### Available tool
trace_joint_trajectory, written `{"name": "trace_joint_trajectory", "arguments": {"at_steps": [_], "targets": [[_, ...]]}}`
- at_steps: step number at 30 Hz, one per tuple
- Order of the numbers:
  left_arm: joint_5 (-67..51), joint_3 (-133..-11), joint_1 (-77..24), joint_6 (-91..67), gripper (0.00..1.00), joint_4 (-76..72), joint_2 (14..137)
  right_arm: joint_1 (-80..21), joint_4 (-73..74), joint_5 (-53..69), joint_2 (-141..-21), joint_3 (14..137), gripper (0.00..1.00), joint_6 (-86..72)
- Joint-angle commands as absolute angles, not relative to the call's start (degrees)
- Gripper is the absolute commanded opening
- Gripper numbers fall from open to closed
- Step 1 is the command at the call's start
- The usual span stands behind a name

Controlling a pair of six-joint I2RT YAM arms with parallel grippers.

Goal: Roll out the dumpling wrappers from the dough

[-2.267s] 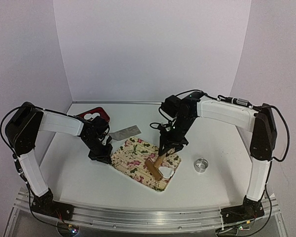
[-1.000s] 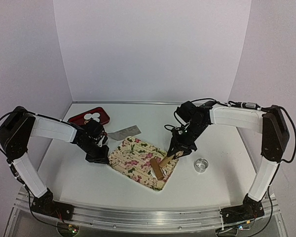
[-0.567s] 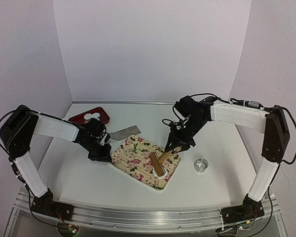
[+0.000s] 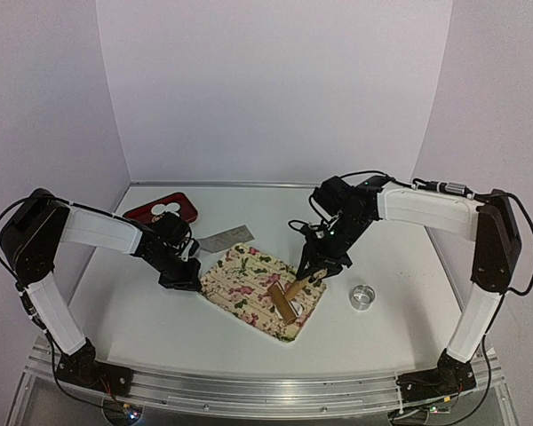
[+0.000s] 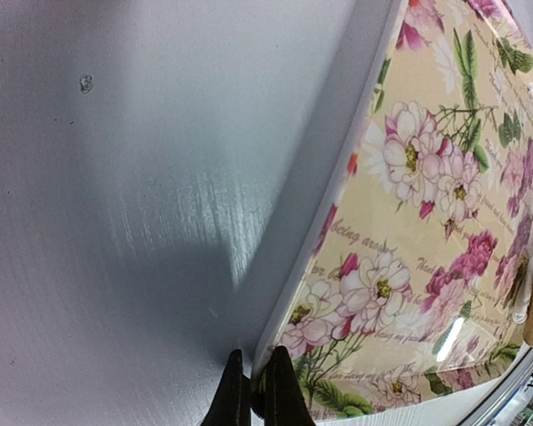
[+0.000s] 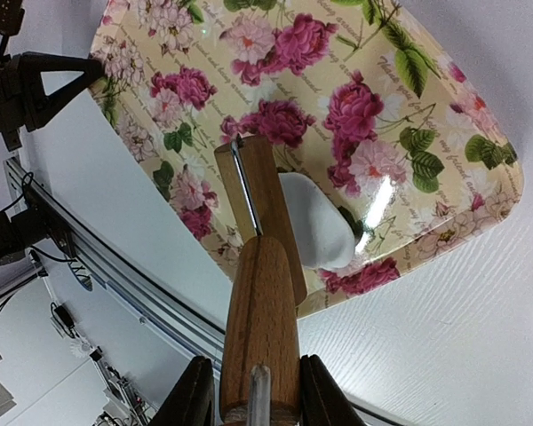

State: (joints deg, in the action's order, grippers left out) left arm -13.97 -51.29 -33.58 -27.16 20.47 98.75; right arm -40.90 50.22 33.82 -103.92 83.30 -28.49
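Your white tabletop (image 4: 124,311) sits between plain white walls. In the middle lies a flowered tray (image 4: 240,282). Your left hand (image 5: 253,399) is pinched shut on the rim at the left corner of the flowered tray. Your right hand (image 6: 258,399) grips the handle of a wooden roller (image 6: 259,204), and the roller leans down onto the flowered tray. The dough (image 6: 315,222) is a soft white lump on the flowered tray, touching the roller's side. The dumpling wrappers (image 4: 166,209) lie on a red tray (image 4: 140,214) at the back left, well apart from the dough. A metal ring (image 4: 362,296) stands on the tabletop, to the right of the flowered tray.
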Motion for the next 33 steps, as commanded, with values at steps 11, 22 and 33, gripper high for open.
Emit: {"name": "trace_joint_trajectory", "arguments": {"at_steps": [11,22,33], "targets": [[-10.5,-49.7,-33.7,-24.8,0.0,25.0,102.7,-42.7,50.9,31.9,-106.8,82.6,0.0,-28.3],[-6.4,-47.5,-31.8,-27.3,0.0,26.6,99.9,-43.4,53.2,19.4,-110.1,81.3,0.0,-35.3],[-1.7,-44.3,-28.8,-31.4,0.0,28.6,96.8,-40.3,54.4,16.8,-109.1,78.7,0.0,-33.3]]}}
